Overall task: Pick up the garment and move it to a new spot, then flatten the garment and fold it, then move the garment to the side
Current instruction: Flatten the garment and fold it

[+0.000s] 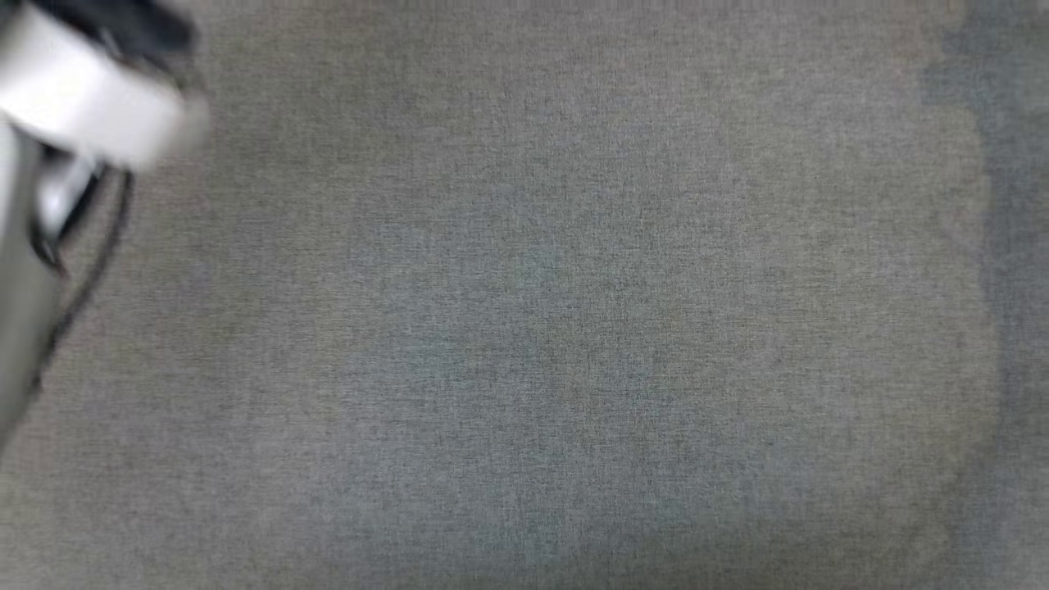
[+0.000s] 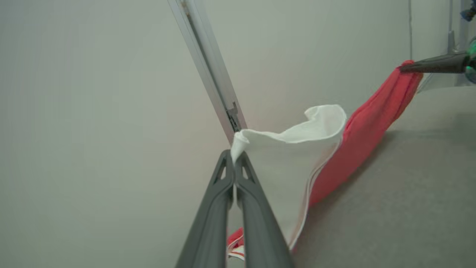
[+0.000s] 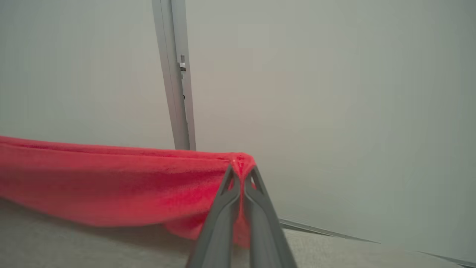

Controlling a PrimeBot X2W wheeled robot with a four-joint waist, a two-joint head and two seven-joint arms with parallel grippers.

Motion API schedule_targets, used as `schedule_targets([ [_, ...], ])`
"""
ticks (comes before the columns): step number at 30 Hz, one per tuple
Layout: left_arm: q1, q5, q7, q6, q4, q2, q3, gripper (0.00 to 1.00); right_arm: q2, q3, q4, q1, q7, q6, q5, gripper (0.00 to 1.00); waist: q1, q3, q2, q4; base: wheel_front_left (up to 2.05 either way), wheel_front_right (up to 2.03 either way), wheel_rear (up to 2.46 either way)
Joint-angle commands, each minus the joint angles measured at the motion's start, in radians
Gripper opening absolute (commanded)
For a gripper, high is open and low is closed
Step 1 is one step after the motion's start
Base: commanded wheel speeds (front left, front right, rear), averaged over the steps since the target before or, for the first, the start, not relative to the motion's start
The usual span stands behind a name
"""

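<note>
The left pincer [image 2: 235, 158] is squeezing tight on a white corner of the garment [image 2: 357, 141], low in the middle of the left wrist view. The right pincer [image 3: 242, 171] is squeezing tight on a red corner, low in the middle of the right wrist view. The garment, part red and part white, is hanging between them like a hammock, up over the gray tabletop [image 2: 409, 193]. Its low middle may be brushing the tabletop, but I cannot tell.

The head view is blurry, and a pale arm [image 1: 90, 98] is showing at its upper left.

I think the robot is doing the first step, carrying the garment to a new spot. Next it needs to bring both pincers down together while pulling the garment straight. That way the garment is lying flat, with no bumps, ready for folding.
</note>
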Motion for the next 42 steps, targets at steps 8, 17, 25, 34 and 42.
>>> schedule_targets([
  [8, 0.465, -0.152, -0.002, 0.000, -0.237, 0.112, -0.018, 0.00, -0.147, -0.038, -0.185, 0.441, -0.085, -0.002, 0.084, 0.00, -0.0001, -0.154, 0.0000, 0.017, 0.00, 0.00, 0.00],
  [17, 0.931, -0.238, -0.002, 0.000, -0.395, 0.150, 0.072, 0.00, 0.000, -0.402, -0.568, 0.989, -0.083, -0.002, -0.098, 0.00, -0.0001, -0.276, 0.0000, -0.012, 0.00, 0.00, 0.00],
  [25, 1.167, -0.305, 0.068, 0.044, -0.599, 0.234, 0.062, 0.00, 0.089, -0.539, -0.719, 1.297, -0.083, -0.002, -0.171, 0.00, -0.0001, -0.339, 0.0000, -0.020, 0.00, 0.00, 0.00],
  [34, 1.088, -0.246, 0.144, 0.070, -0.692, 0.244, 0.046, 0.00, 0.141, -0.612, -0.766, 1.427, -0.083, -0.002, -0.187, 0.00, -0.0001, -0.311, 0.0000, -0.018, 0.00, 0.00, 0.00],
  [42, 0.798, -0.133, 0.111, 0.018, -0.425, 0.109, -0.064, 0.00, 0.167, -0.569, -0.613, 1.262, -0.059, -0.002, -0.252, 0.00, -0.0001, -0.272, 0.0000, -0.027, 0.00, 0.00, 0.00],
])
